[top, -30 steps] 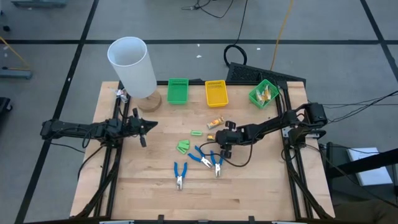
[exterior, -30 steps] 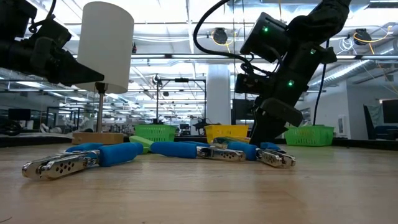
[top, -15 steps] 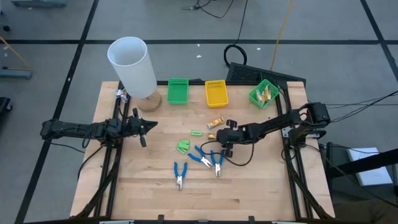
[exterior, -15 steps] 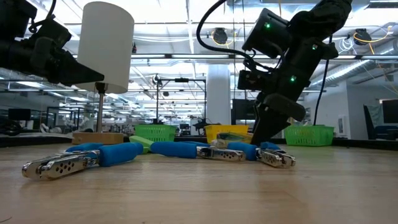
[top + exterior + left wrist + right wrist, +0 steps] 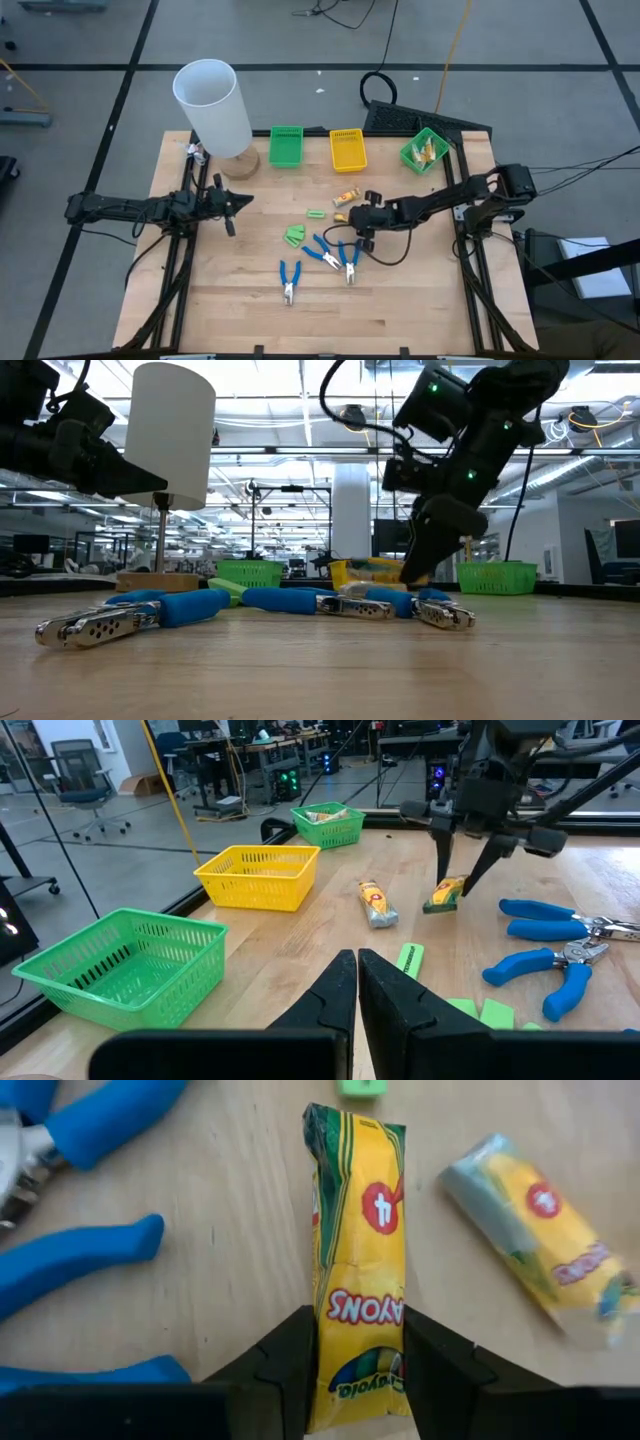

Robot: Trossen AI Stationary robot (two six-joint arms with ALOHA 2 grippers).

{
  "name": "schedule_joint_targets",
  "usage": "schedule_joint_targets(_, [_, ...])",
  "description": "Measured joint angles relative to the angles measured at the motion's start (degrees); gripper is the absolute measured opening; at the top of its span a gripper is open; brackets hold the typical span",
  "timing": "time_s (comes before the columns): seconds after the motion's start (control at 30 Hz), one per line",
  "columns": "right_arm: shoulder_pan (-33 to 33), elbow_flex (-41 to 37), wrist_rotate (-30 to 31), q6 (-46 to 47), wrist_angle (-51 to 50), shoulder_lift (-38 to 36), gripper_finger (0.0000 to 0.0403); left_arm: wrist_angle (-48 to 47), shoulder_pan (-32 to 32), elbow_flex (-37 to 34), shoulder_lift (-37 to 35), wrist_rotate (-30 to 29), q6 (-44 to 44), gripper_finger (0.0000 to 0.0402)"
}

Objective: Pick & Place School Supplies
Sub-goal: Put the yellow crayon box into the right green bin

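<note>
My right gripper (image 5: 347,220) hovers low over the table's middle, shut on a yellow crayon pack (image 5: 360,1260), which the left wrist view shows as well (image 5: 446,895). A second crayon pack (image 5: 346,196) lies flat just beyond it. Three blue-handled pliers (image 5: 325,252) lie nearer the front, and light-green pieces (image 5: 294,236) lie beyond the leftmost one. My left gripper (image 5: 240,198) waits shut at the table's left, holding nothing. My right gripper pinches the crayon pack's two long sides near one end (image 5: 362,1350) between its two fingers (image 5: 290,1370). The fingers come slanting down from the table's right and lie along the pack. The pack sticks out past the fingertips, tilted downward, its free end (image 5: 434,906) low over the table.
At the far edge stand a green bin (image 5: 286,146), a yellow bin (image 5: 348,150) and a tilted green bin (image 5: 424,150) holding items. A tall white cylinder (image 5: 212,105) stands at the far left. Bare wood lies along the near edge.
My right gripper has risen a little from the table with the crayon pack between its fingers, and the pack has come up off the wood. The gap between the fingers has stayed the same.
</note>
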Motion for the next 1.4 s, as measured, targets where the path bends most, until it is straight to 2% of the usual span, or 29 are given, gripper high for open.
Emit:
schedule_joint_targets(0.3, [0.13,-0.10,0.02,2.62,0.12,-5.85,0.0123,-0.01,0.01,0.01,0.00,0.02,0.00,0.0021])
schedule_joint_targets(0.77, [0.11,-2.29,-0.29,2.81,1.99,-7.59,0.0123,0.01,0.02,0.01,0.00,0.00,-0.02,0.0021])
schedule_joint_targets(1.0, [0.13,-8.40,-6.08,0.22,15.49,-13.00,0.0123,0.00,0.00,0.00,0.00,0.00,0.00,0.0021])
schedule_joint_targets(1.17, [0.13,-14.92,-5.99,-0.06,22.58,-19.54,0.0123,-0.09,0.00,0.02,0.00,-0.01,0.00,0.0021])
schedule_joint_targets(1.4, [0.11,-26.31,-5.87,0.05,37.89,-29.59,0.0123,-0.03,0.00,0.02,0.00,0.07,-0.01,0.0021])
